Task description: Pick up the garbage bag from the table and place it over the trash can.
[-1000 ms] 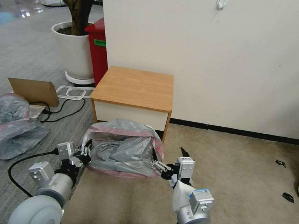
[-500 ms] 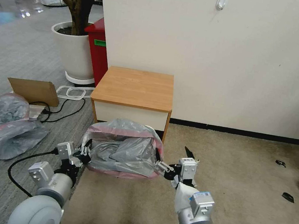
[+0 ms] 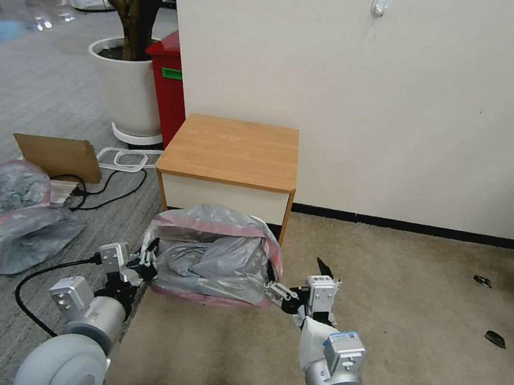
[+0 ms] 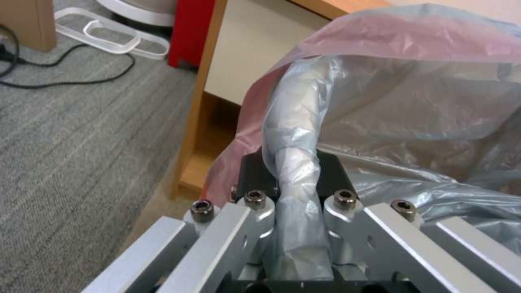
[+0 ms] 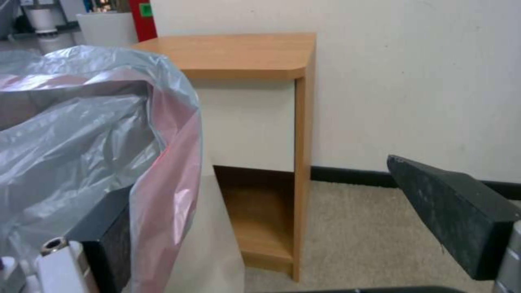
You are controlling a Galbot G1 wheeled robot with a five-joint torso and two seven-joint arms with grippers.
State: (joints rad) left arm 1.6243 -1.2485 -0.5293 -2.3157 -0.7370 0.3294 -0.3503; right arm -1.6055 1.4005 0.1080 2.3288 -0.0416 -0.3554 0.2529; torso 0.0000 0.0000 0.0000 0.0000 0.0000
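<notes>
Head view: the garbage bag drapes over the trash can, just near of the tabletop. Left wrist view: the left pincer pinches a twisted fold of bag. Right wrist view: the right pincer is spread beside the pink rim.

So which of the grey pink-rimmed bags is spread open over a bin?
The garbage bag in front of the table, between both grippers; the two bags on the grey carpet to the left lie bulging, stuffed.
</notes>
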